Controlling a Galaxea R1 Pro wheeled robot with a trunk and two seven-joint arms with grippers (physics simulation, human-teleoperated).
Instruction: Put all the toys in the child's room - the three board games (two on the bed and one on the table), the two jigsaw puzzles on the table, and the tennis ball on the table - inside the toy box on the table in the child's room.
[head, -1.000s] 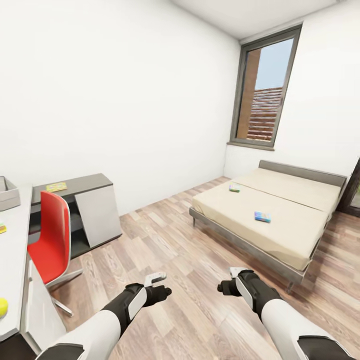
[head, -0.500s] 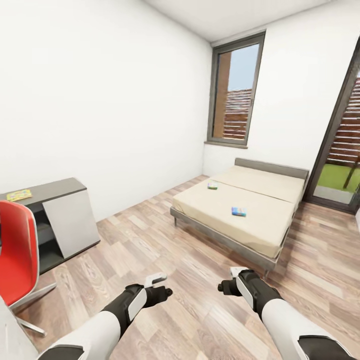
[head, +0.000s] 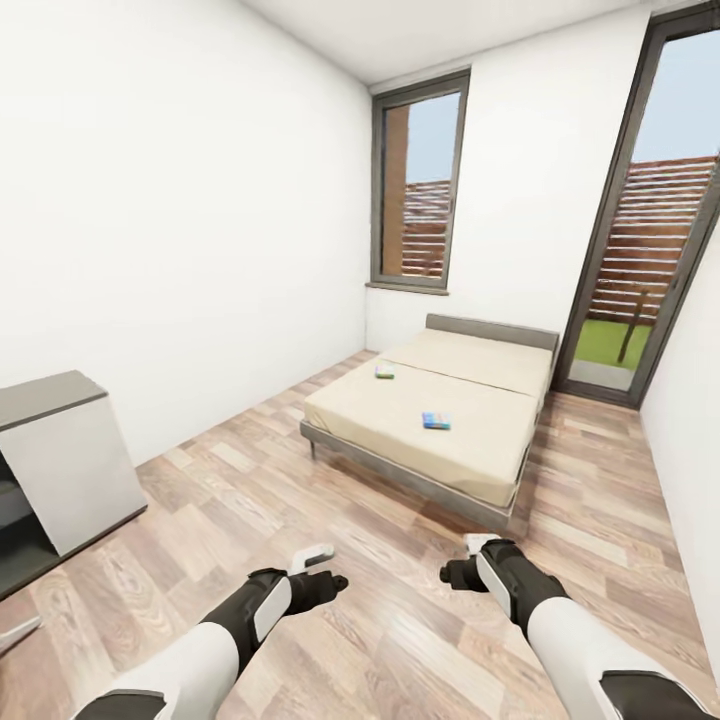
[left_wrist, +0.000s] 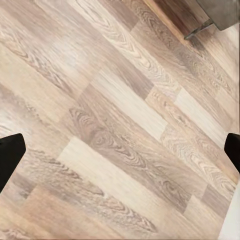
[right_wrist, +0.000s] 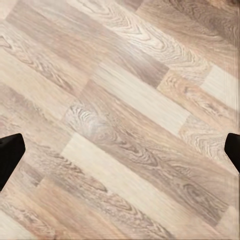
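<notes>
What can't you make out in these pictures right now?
- Two small boxes on the bed, one nearer, one farther: head view, too small to read any print.
- Grey cabinet: head view, cut off by the picture's edge.
- Left gripper and right gripper: head view, end-on, so their opening is unclear there; each wrist view shows dark fingertips far apart over floor.

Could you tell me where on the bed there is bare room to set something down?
The wide beige mattress is mostly bare: the near edge, and the strip by the dark grey headboard. Two small board game boxes sit apart, a green one on the wall side and a blue one mid-mattress.
</notes>
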